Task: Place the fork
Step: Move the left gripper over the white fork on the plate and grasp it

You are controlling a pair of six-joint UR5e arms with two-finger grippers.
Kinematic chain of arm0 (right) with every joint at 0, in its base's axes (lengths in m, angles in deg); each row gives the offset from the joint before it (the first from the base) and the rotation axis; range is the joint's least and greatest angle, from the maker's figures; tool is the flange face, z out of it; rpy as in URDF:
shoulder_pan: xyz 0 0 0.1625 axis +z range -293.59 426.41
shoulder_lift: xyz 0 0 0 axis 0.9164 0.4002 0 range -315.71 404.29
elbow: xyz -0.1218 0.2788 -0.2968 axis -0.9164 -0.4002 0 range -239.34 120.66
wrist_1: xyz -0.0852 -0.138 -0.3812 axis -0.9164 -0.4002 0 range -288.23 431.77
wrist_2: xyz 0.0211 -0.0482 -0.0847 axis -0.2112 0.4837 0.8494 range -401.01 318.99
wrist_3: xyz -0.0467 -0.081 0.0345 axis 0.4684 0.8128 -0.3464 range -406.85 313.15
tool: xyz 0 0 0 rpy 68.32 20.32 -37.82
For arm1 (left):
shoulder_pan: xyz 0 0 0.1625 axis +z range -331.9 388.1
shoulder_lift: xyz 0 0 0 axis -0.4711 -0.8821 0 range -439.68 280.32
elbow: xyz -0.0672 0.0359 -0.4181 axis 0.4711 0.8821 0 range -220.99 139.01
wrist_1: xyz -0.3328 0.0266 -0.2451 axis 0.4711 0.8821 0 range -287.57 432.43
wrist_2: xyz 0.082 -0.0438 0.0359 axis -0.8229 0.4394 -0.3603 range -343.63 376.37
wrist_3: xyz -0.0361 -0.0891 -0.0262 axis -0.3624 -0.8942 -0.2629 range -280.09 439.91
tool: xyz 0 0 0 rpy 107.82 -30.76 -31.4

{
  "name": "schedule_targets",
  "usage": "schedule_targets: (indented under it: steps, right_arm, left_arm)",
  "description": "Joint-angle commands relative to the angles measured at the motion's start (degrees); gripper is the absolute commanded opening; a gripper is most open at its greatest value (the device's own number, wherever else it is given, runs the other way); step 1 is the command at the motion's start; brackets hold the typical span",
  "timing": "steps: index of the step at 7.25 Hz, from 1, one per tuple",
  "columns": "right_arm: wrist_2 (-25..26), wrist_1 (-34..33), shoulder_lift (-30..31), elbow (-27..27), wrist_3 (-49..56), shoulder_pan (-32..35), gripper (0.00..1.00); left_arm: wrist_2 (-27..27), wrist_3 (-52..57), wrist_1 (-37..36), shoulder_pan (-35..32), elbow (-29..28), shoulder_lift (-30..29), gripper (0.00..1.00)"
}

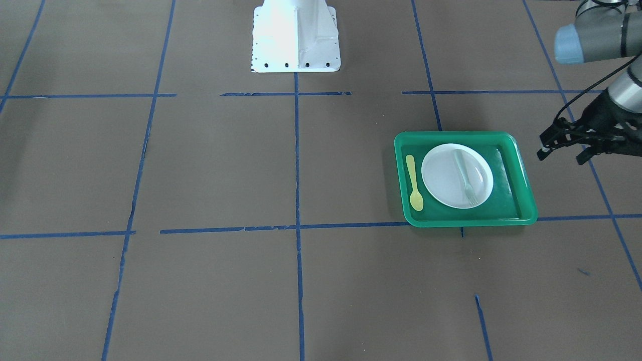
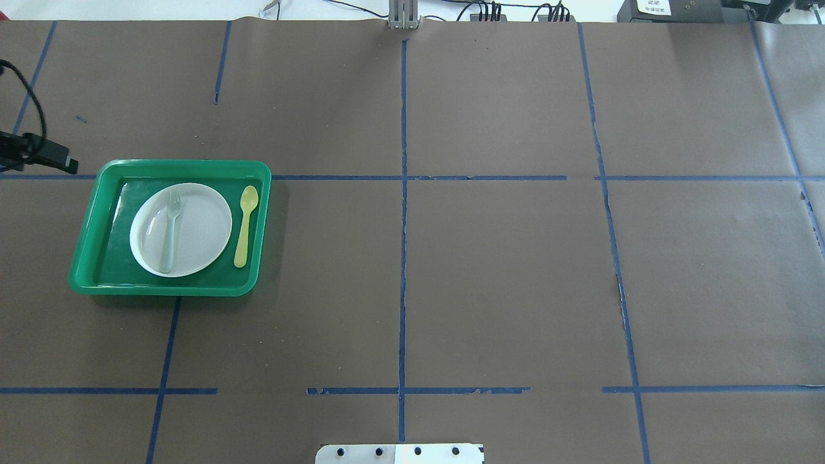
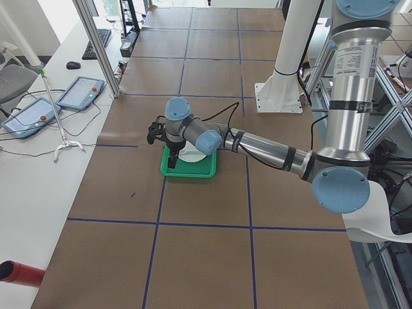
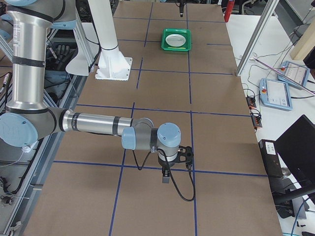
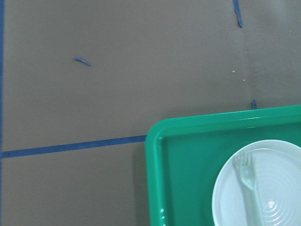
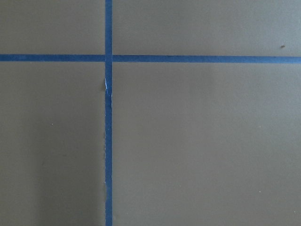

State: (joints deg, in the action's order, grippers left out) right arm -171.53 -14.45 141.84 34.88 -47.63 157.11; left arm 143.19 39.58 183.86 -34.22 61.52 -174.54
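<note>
Brown table bearing green tray, fork lying on plate; left gripper hovering alongside, jaws spread, empty; right gripper grip impossible to tell.

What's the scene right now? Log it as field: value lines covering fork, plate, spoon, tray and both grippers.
fork: lying on the white plate
plate: inside the green tray
spoon: yellow, on the tray floor beside the plate
left gripper: open, empty, beside the tray
right gripper: far from the tray, over bare table; open or shut cannot be told
</note>
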Motion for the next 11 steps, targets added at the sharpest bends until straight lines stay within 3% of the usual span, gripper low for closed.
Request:
schedule_targets:
  steps: [1,5,9,11]
  right_arm:
    - [0.0,0.0,0.0,0.0,0.0,0.0,1.00]
    - [0.0,0.0,0.0,0.0,0.1,0.0,1.00]
    - [0.0,0.1,0.0,0.0,0.0,0.0,1.00]
    - [0.0,0.0,0.0,0.0,0.0,0.0,1.00]
  left_arm:
    - [-6.9,-10.4,1.1,10.0,-3.9,-5.1,1.00]
    - [-9.4,-13.4,1.2,16.1,-6.9,-5.9,1.00]
    - [-9.3,-13.4,1.3,17.2,-8.2,-6.1,0.98]
    - [-9.0,-13.5,1.3,17.7,-8.7,-6.3,0.83]
